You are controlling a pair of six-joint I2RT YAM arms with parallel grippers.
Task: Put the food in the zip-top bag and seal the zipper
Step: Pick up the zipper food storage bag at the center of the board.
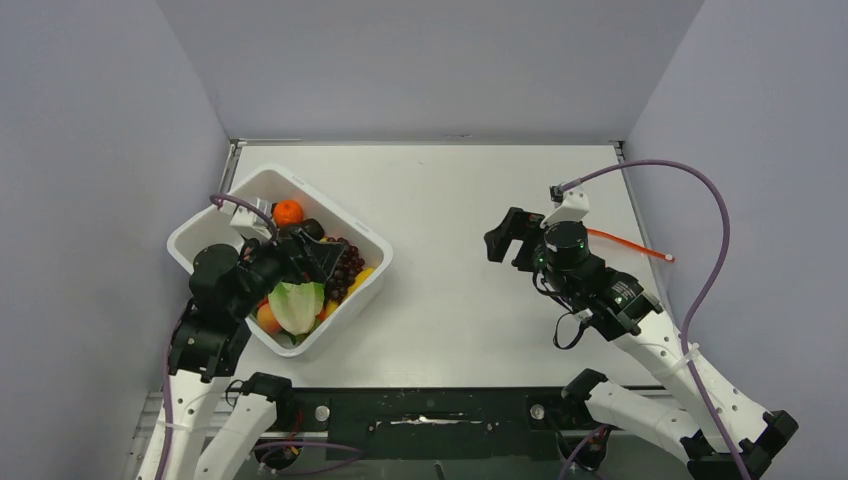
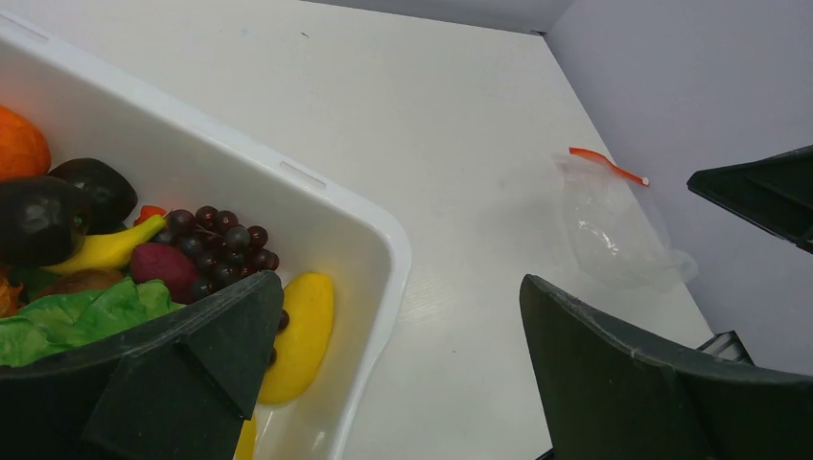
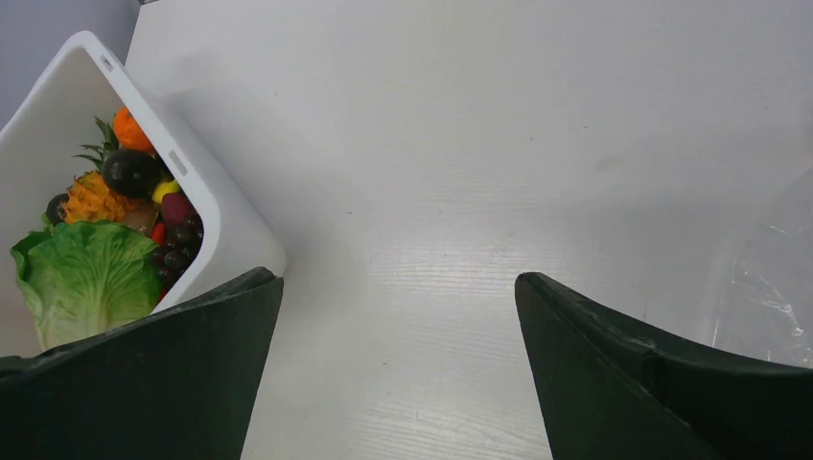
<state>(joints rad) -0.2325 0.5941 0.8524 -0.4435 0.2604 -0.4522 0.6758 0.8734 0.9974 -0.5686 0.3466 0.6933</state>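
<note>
The right arm hides most of the small clear crinkly bag by the right edge of the table. Its thin red strip peeks out. The toy fruits and vegetables sit in the white square tub, partly under the left gripper. Its jaws and those of the right gripper are spread wide.

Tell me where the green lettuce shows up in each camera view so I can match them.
Top external: lettuce at the near end of the white tub, left of centre.
Left wrist: lettuce at the lower left edge.
Right wrist: lettuce at the left edge, below mid-height.
Shared landmark: the white tub holding it.
</note>
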